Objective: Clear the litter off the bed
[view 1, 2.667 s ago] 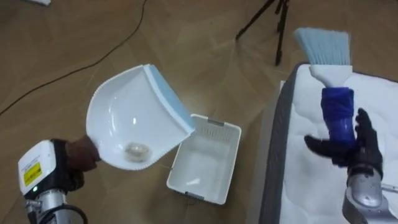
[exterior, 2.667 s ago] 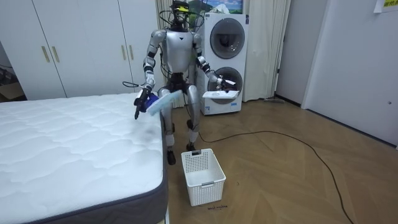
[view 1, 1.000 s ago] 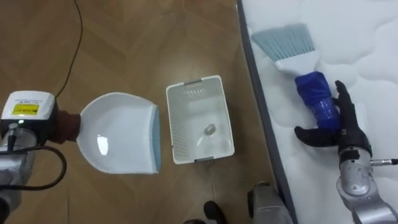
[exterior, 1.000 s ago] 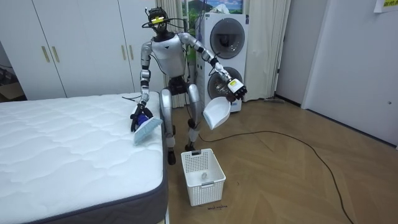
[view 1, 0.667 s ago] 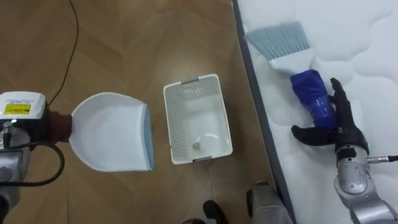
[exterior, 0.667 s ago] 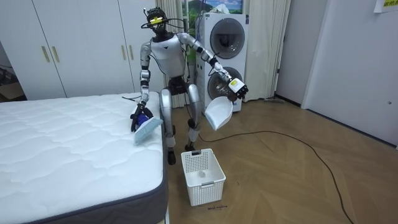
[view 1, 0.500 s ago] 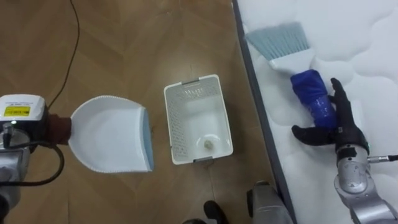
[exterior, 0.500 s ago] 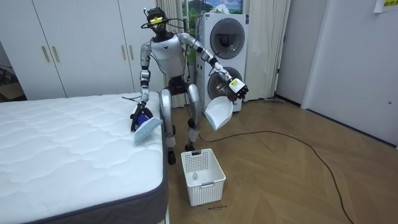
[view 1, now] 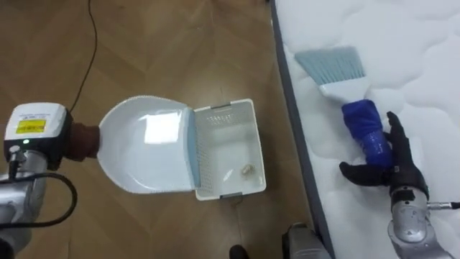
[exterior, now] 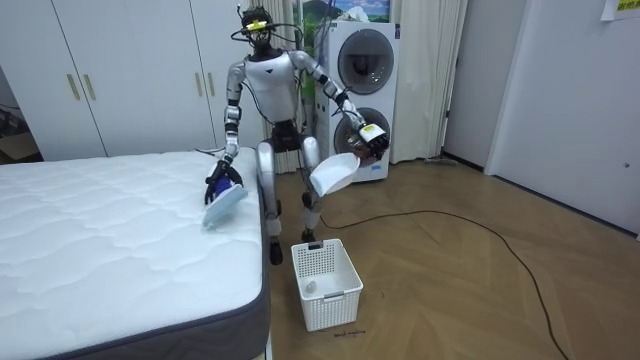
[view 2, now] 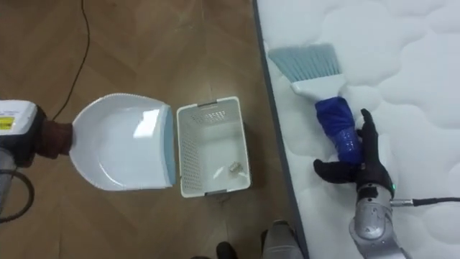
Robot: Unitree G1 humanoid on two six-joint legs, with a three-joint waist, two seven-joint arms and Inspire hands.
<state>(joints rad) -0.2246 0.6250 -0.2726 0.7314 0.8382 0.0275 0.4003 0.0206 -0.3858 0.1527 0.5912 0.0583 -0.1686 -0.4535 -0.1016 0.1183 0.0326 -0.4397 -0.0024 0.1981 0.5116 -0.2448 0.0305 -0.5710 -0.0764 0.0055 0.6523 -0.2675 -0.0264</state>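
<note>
bed [view 1: 402, 65], white and quilted, is running along the robot's right side, with wood floor [view 1: 158, 50] spreading to its left. in the room view the robot is standing upright at the bed's far corner, in front of two stacked washing machines [exterior: 362, 90]. a white slatted basket [view 1: 226, 140] is sitting on the floor just beside the bed's edge. the left hand [view 1: 80, 140] is holding a white dustpan [view 1: 147, 155] in the air by its handle, fingers clenched round it, the pan's blue-edged lip turned toward the basket's left rim. the right hand [view 1: 395, 162] is grasping the blue handle of a brush [view 1: 348, 93], thumb curled under it, pale blue bristles lying over the bed near its edge. a small pale scrap [view 1: 246, 170] is resting inside the basket.
</note>
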